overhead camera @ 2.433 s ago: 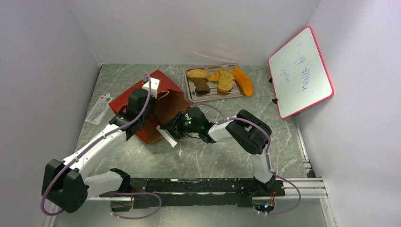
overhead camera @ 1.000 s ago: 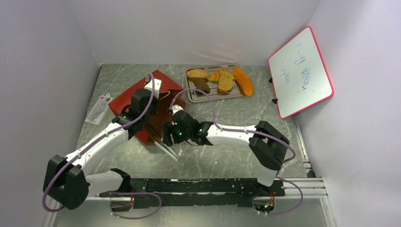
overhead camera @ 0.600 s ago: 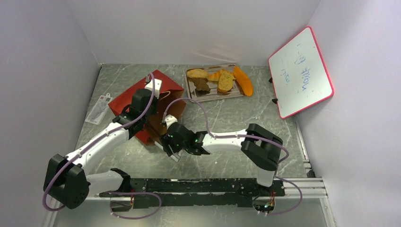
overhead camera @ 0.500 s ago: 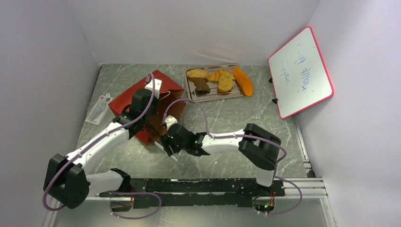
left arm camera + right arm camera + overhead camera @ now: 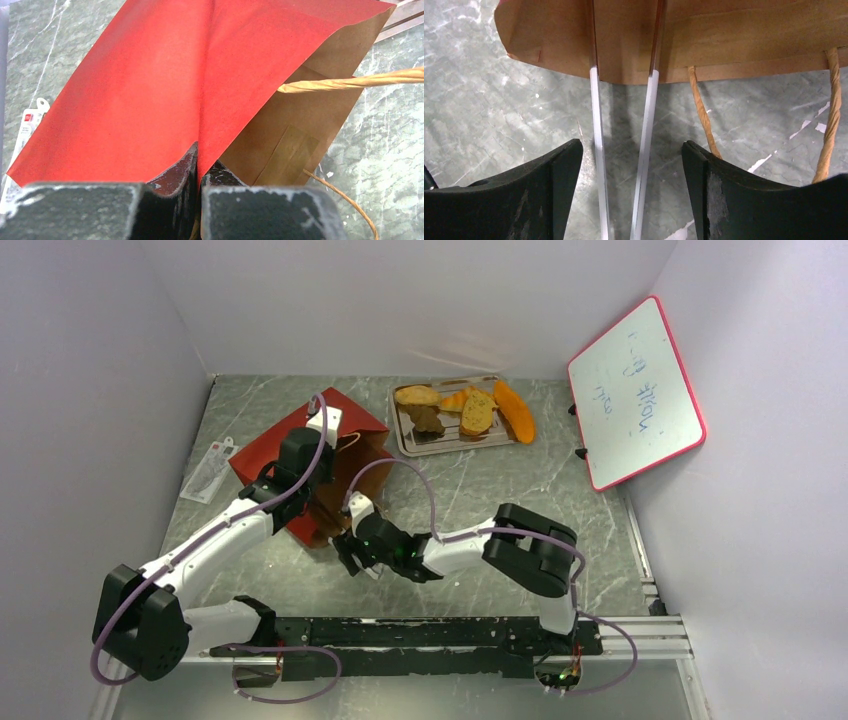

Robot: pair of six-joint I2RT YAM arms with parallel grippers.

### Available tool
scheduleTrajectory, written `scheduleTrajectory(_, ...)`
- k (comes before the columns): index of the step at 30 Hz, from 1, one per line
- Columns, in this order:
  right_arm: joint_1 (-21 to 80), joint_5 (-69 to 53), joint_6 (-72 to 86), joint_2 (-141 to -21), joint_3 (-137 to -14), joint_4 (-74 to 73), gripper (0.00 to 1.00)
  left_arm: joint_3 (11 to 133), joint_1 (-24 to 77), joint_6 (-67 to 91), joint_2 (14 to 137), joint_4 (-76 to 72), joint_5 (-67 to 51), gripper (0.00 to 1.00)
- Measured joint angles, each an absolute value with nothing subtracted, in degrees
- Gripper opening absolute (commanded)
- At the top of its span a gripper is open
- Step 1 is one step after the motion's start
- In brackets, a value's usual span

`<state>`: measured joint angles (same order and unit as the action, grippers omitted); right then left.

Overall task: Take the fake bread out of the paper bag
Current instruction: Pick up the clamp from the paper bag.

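Observation:
The red paper bag lies on its side, its brown mouth facing right. My left gripper is shut on the bag's red side edge. My right gripper hovers open just in front of the mouth. Two thin white strips stick out of the bag and run between its fingers without touching them. The fake bread sits on the silver tray: a roll, a toast slice and an orange crescent at its right edge.
A red-framed whiteboard leans on the right wall. A white packet lies left of the bag. The bag's cord handles trail onto the marble table beside my right fingers.
My right gripper has drawn back from the bag's mouth toward the near edge and its jaws have widened. The left gripper keeps its hold on the bag.

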<state>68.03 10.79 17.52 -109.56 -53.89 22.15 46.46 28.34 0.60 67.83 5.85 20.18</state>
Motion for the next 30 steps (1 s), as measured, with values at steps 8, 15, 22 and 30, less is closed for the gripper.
scheduleTrajectory(8, 69.4, 14.0, 16.5, -112.4, -53.1, 29.7, 0.67, 46.5, 28.3, 0.9, 68.1, 5.8, 20.2, 0.07)
scheduleTrajectory(15, 70.4, 17.3, 16.0, -113.3, -51.5, 34.5, 0.59, 46.5, 28.3, 1.1, 68.1, 5.8, 20.2, 0.07)
scheduleTrajectory(22, 71.4, 20.3, 15.1, -115.0, -51.3, 37.8, 0.42, 46.5, 28.3, 1.4, 68.1, 5.8, 20.2, 0.07)
scheduleTrajectory(30, 71.8, 21.5, 14.8, -115.4, -51.4, 38.4, 0.29, 46.5, 28.3, 1.5, 68.1, 5.9, 20.2, 0.07)
